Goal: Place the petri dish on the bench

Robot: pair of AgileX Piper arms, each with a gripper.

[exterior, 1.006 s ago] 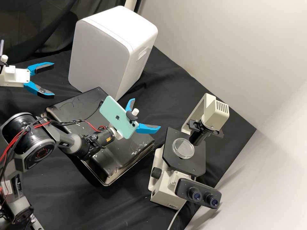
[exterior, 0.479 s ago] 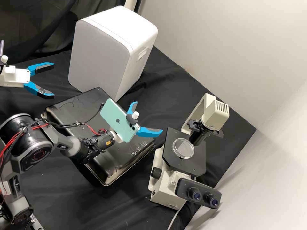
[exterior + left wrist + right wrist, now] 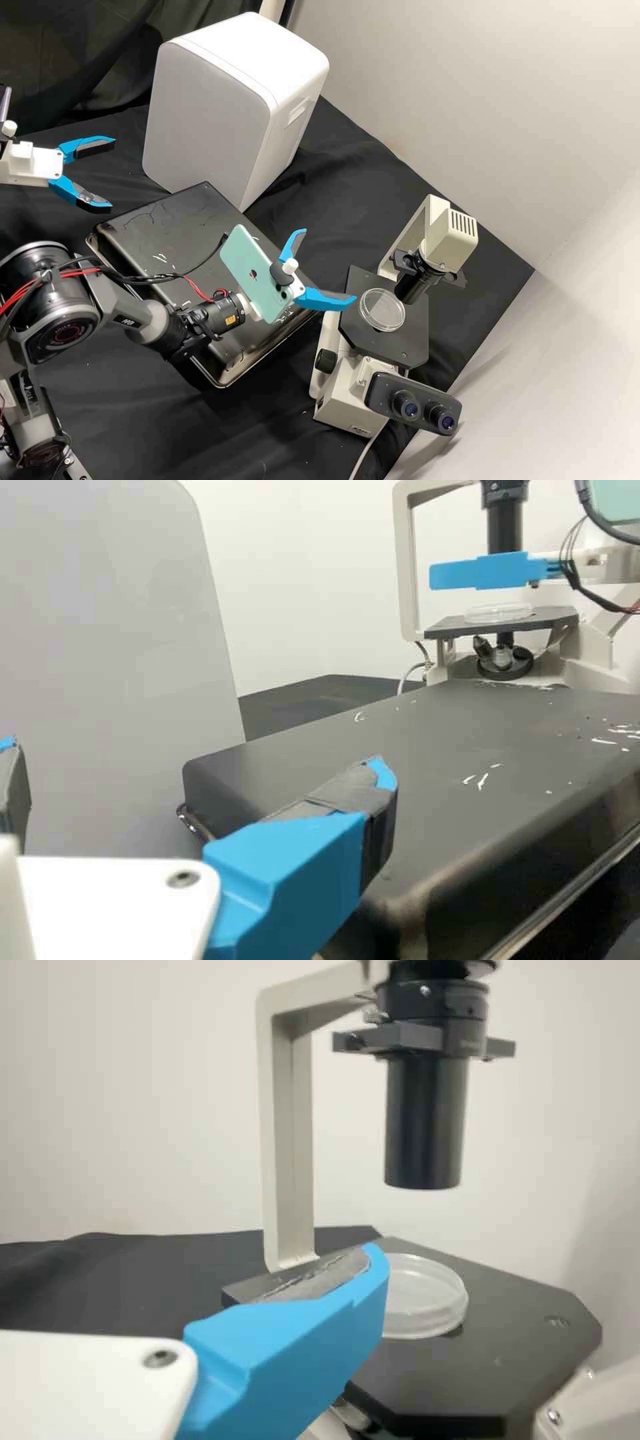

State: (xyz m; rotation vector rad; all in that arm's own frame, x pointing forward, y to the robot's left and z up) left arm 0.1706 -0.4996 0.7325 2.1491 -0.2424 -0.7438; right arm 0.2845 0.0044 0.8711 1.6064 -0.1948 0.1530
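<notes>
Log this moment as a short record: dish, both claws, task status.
Petri dish: lying on the microscope stage.
Right claw: open, holding nothing, close beside the dish at the stage's edge.
Left claw: open, holding nothing, near the black tray and the white box.
Task status: dish not yet grasped, not yet on the bench.
</notes>
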